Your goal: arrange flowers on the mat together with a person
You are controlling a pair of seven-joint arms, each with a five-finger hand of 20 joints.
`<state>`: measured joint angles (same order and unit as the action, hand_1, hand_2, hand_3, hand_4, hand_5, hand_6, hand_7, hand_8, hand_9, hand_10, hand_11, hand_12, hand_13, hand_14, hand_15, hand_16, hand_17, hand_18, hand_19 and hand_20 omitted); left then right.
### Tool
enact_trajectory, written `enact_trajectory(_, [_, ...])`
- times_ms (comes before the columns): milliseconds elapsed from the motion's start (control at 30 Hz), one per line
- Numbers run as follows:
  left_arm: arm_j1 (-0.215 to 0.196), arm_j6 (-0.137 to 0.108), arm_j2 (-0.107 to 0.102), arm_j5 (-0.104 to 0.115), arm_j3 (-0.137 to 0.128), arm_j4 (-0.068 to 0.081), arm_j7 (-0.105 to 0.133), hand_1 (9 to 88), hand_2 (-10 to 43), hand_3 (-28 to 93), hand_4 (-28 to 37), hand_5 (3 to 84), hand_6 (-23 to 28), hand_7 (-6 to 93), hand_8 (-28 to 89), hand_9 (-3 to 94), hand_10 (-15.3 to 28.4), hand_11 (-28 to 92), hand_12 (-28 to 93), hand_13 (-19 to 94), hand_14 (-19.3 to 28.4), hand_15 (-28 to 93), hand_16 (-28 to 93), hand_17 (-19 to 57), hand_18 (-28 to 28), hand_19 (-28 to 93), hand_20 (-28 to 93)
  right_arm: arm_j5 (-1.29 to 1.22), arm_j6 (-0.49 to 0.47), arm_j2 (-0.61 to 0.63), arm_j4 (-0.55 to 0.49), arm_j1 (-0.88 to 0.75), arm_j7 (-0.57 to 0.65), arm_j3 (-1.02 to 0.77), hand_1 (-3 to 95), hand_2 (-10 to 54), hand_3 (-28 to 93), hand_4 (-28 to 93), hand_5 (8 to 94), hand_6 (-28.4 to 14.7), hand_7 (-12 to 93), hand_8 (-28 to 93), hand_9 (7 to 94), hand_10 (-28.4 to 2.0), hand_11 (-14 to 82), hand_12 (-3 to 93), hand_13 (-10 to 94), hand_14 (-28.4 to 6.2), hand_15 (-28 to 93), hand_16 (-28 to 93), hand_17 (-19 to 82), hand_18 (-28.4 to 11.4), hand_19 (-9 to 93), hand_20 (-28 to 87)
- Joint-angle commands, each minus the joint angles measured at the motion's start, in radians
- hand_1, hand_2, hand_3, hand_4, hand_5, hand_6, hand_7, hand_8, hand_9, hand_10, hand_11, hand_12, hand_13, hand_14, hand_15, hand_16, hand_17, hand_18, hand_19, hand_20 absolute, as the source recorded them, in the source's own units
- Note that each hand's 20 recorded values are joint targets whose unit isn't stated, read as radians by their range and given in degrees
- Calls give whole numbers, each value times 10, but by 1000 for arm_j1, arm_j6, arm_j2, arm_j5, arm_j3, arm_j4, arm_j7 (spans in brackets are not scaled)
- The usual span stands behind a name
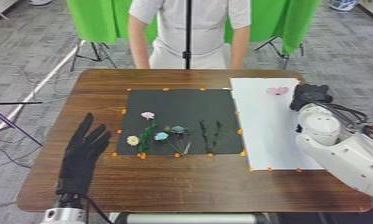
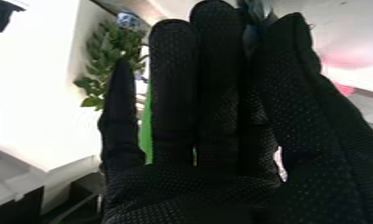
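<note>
"Your right hand (image 1: pixel 311 95)?"

"Fingers straight, thumb close; I can't tell if you have anything between them. It's near the pink flower (image 1: pixel 278 90) on the white mat (image 1: pixel 264 130), probably the arrangement's start."

"The others?"

"Flowers (image 1: pixel 161 135) lie on the black mat (image 1: pixel 178 106), likely spread for easy picking. Your left hand (image 1: pixel 78 162), fingers apart, leaves them room."

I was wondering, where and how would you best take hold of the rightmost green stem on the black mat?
Probably mid-length, coming from the right: the green stem lies lengthwise away from the robot, with bare mat on its right and a neighbouring stem close on its left.
</note>
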<state>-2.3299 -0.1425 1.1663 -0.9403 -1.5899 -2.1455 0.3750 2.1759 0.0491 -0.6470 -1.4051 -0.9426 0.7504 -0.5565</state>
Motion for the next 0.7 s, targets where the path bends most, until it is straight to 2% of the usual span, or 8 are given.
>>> enact_trajectory(33, [-35, -14, -1, 4, -9, -9, 2, 197, 38, 766, -283, 221, -21, 112, -94, 272, 124, 87, 129, 214, 175, 174, 1, -116, 231, 424, 59, 65, 170, 13, -136, -28, -47, -76, 557, -47, 564, -282, 780, 74, 242, -42, 830, -39, 208, 307, 640, -22, 595, 230, 157, -158, 578, 307])
enact_trajectory(167, [-39, -18, -4, 5, -14, -13, 4, 197, 38, 765, -283, 222, -20, 112, -95, 272, 123, 87, 129, 214, 175, 175, 2, -116, 231, 424, 58, 71, 173, -5, -234, -21, -135, -73, 549, -51, 581, -282, 783, 70, 234, -39, 828, -45, 211, 305, 637, -26, 596, 235, 153, -152, 585, 309])
enact_trajectory(333, [-32, -14, -2, 4, -14, -15, -6, 196, 38, 766, -283, 222, -20, 111, -95, 272, 123, 87, 128, 214, 176, 177, 2, -116, 231, 425, 58, 37, 114, -56, -313, -26, -260, -45, 539, -54, 592, -283, 780, 71, 227, -40, 821, -46, 208, 303, 624, -35, 589, 233, 142, -152, 585, 311])
enact_trajectory(500, [-25, -2, 5, -1, -17, -13, -24, 196, 37, 768, -283, 222, -20, 111, -95, 272, 123, 88, 128, 214, 176, 177, 1, -116, 231, 426, 59, 51, 50, -105, -341, -71, -312, -37, 529, -53, 598, -283, 778, 73, 227, -42, 800, -53, 214, 303, 613, -41, 585, 222, 134, -154, 573, 307])
enact_trajectory(700, [-32, -1, 3, 1, -21, -14, -26, 197, 38, 767, -283, 222, -20, 111, -94, 272, 124, 88, 128, 214, 176, 177, 0, -116, 231, 425, 58, 77, -13, -110, -359, -111, -339, -14, 522, -54, 604, -283, 773, 77, 231, -47, 768, -59, 197, 291, 594, -49, 552, 203, 124, -156, 543, 296])
